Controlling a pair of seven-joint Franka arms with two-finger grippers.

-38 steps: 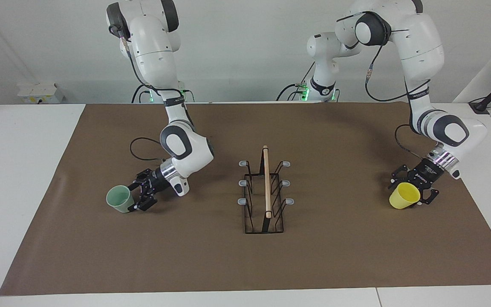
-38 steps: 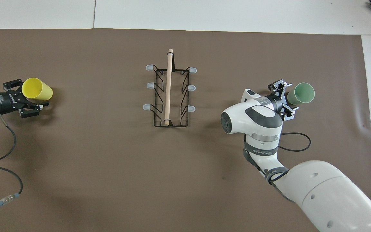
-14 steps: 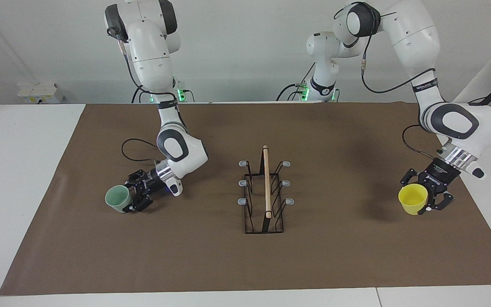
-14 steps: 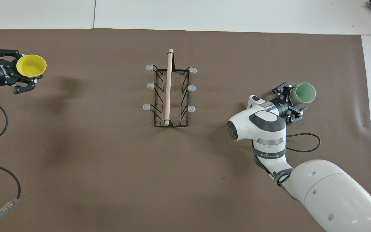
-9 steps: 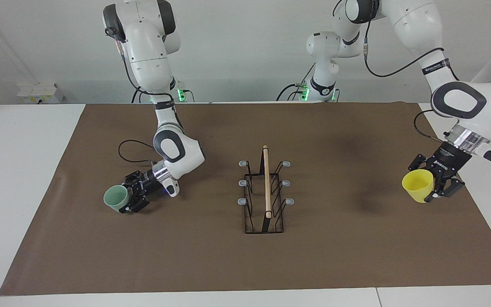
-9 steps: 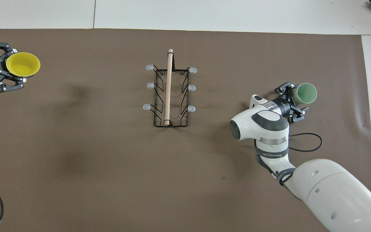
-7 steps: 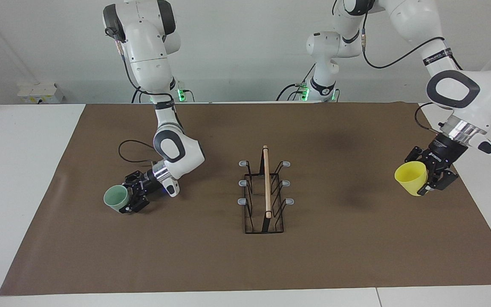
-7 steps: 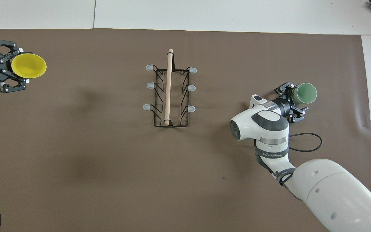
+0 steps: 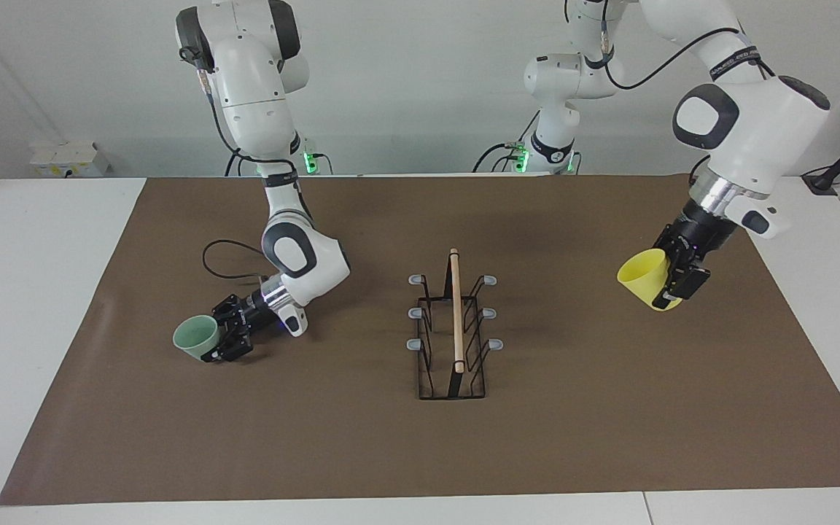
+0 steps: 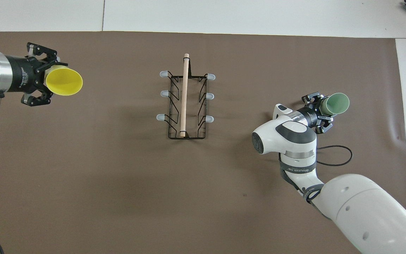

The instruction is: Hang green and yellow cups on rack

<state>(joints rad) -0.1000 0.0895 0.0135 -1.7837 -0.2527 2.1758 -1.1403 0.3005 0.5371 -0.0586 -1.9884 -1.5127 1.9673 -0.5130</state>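
Across the table in the facing view, left pincer [image 9: 664, 286] raised over the brown mat [image 9: 573, 437], clamped on the tilted yellow cup [image 9: 642, 277], right pincer [image 9: 217, 343] low, gripping the green cup [image 9: 195, 337], rack [image 9: 453, 328] midway, overhead view, left pincer [image 10: 46, 76] with yellow cup [image 10: 63, 82], right pincer [image 10: 321, 111] with green cup [image 10: 336, 103], rack [image 10: 185, 102] between.

Bright, even light from above; soft blurred shadows fall on the brown mat [image 9: 362, 437]; both views sharp, no glare.

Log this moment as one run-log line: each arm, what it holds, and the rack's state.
left gripper: shut on yellow cup, raised, tilted | right gripper: shut on green cup, low over mat | rack: prongs bare
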